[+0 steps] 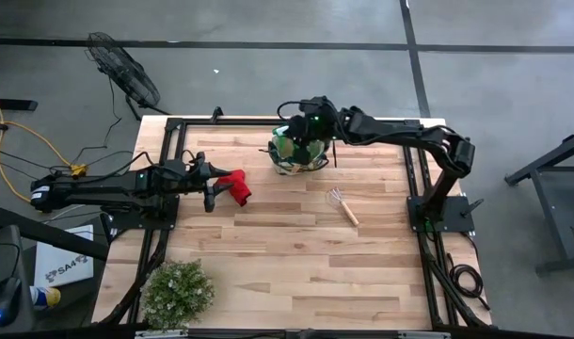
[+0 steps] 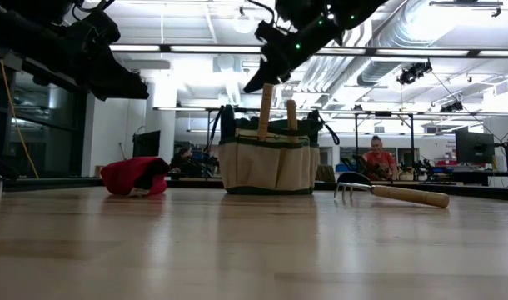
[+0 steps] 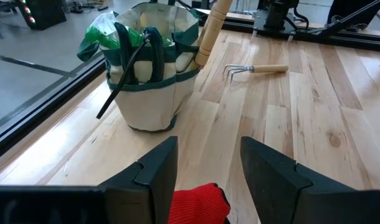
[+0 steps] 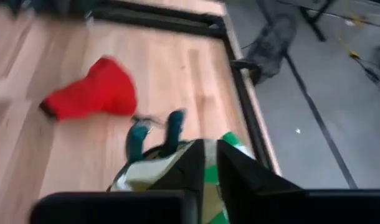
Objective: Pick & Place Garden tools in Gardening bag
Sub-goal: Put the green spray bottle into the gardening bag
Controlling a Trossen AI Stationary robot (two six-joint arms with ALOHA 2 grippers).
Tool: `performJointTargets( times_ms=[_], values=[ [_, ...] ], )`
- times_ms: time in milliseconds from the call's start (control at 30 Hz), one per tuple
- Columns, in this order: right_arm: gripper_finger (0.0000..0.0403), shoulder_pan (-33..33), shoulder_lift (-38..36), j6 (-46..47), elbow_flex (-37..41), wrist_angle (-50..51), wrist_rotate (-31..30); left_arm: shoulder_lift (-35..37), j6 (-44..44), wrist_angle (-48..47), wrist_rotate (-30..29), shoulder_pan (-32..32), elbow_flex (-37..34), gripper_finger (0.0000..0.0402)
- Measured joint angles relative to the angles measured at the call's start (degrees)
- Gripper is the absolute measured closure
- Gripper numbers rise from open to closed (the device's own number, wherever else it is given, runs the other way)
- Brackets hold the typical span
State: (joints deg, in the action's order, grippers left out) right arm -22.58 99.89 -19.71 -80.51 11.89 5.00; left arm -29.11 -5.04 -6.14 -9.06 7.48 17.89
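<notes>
The beige gardening bag (image 1: 299, 151) with green trim stands on its base at the table's far middle. Two wooden tool handles (image 2: 266, 107) stick up out of it, and something translucent green (image 3: 106, 31) shows at its top. My right gripper (image 1: 309, 124) hovers just over the bag, fingers close together (image 4: 210, 168) with nothing between them. A wooden-handled wire rake (image 1: 343, 205) lies flat to the right of the bag. A red cloth-like bundle (image 1: 236, 186) lies on the table left of the bag. My left gripper (image 3: 209, 168) is open, raised above the bundle.
A bushy green plant (image 1: 177, 292) stands at the near left corner. Black frame rails (image 1: 169, 169) run along the table's left, right and far edges. Bare wood (image 1: 306, 273) lies between the plant and the rake.
</notes>
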Motion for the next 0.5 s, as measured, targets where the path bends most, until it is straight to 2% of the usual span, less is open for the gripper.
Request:
performJointTargets(
  times_ms=[133,333,500],
  values=[
    [0.0305,-0.38,1.72,-5.15,0.02,0.17,1.29,-0.01,0.00,0.04,0.00,0.01,0.00,0.0231],
    [0.0183,-1.46,1.89,-7.32,0.02,-4.13,-2.38,0.00,0.02,0.03,0.00,0.00,0.00,0.0231],
    [0.0127,-2.57,3.00,-7.48,-0.03,-5.06,-4.01,0.01,0.26,0.03,-0.76,0.01,0.00,0.0231]
  ],
)
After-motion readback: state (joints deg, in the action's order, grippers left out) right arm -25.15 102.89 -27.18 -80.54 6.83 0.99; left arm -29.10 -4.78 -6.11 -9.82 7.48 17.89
